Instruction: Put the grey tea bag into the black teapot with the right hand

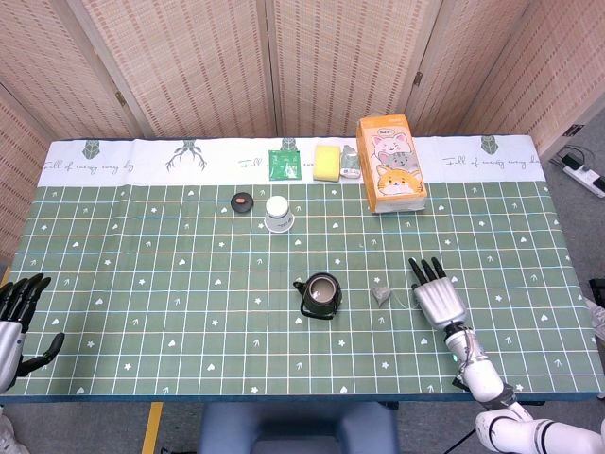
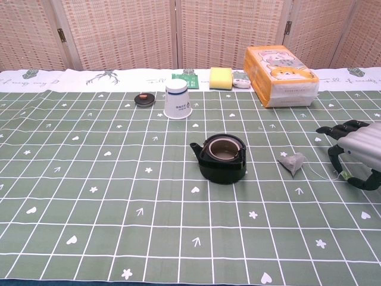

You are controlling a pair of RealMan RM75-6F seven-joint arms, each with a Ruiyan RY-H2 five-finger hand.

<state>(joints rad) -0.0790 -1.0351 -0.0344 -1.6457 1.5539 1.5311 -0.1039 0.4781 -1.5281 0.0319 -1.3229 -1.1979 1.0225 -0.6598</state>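
The grey tea bag [image 1: 381, 294] [image 2: 293, 162] lies on the green cloth just right of the black teapot [image 1: 320, 296] [image 2: 222, 158], which stands lidless near the table's middle. A thin string runs from the bag to a small tag beside my right hand. That right hand [image 1: 436, 295] [image 2: 357, 150] hovers low over the cloth a short way right of the bag, thumb and index finger closing on the tag. My left hand [image 1: 19, 317] rests open at the table's left front corner, seen only in the head view.
A white paper cup [image 1: 277, 212] and a small black lid [image 1: 243, 200] sit behind the teapot. Along the back stand an orange tissue pack [image 1: 390, 176], a yellow sponge [image 1: 327, 162] and a green packet [image 1: 283, 164].
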